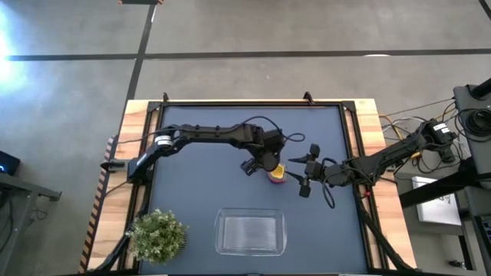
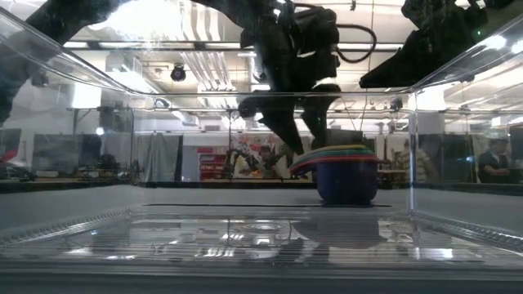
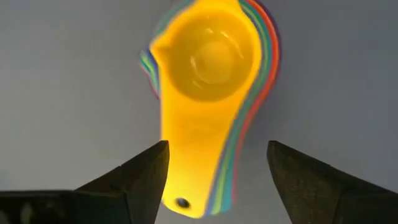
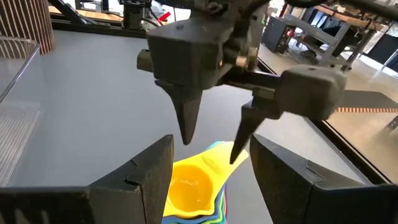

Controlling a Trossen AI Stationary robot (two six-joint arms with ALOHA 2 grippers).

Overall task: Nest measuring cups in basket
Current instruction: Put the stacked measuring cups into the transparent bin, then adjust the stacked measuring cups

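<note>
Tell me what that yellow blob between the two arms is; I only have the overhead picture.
Observer: A yellow cup, the topmost of a nested stack of coloured measuring cups.
Operator: Is the left arm holding it?
Observer: No. The left gripper hangs over the handle, jaws apart, not gripping it.
Operator: What's at the bottom?
Observer: A blue cup, standing on the table beyond the basket, not in it.

The dark worktop [image 1: 192, 176] with its wooden side edges is carrying three things: the nested measuring cups [image 1: 277, 174] sitting near its middle, yellow on top, the clear basket [image 1: 250, 232] lying by the near edge, and a bushy green plant [image 1: 157, 235] standing beside it.
</note>
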